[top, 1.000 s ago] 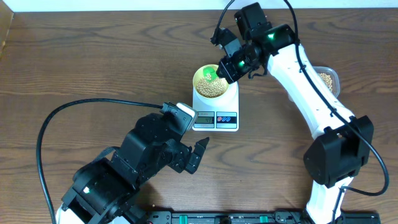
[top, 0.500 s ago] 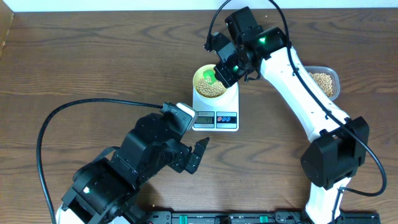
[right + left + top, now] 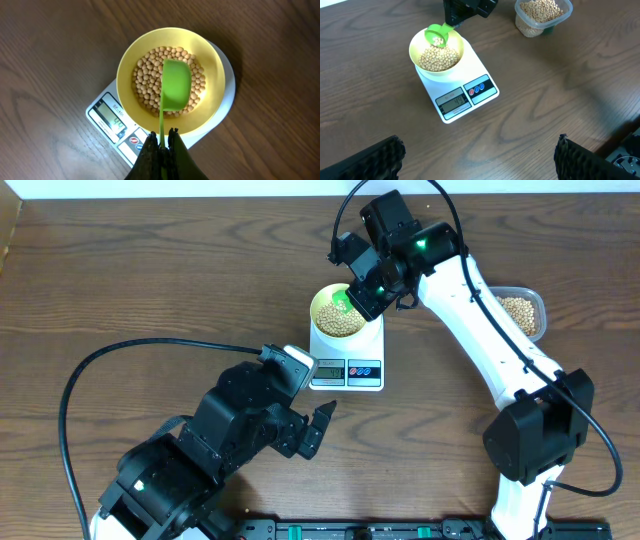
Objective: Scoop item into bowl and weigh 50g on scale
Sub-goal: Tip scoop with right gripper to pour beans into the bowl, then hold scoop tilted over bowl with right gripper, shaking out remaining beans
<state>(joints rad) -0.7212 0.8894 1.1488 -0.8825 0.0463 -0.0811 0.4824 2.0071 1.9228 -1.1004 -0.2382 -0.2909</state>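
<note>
The pale yellow-green bowl stands on the white scale and holds many beige beans. My right gripper is shut on the handle of a green scoop, whose cup is turned over above the beans in the bowl. The scoop also shows in the left wrist view with a few beans at its mouth. The scale's display shows digits. My left gripper is open and empty, high over the table in front of the scale.
A clear plastic tub with more beans stands at the right, also in the left wrist view. A black cable loops over the table at the left.
My right gripper has turned a little with the scoop, still over the bowl. The left arm has not moved.
</note>
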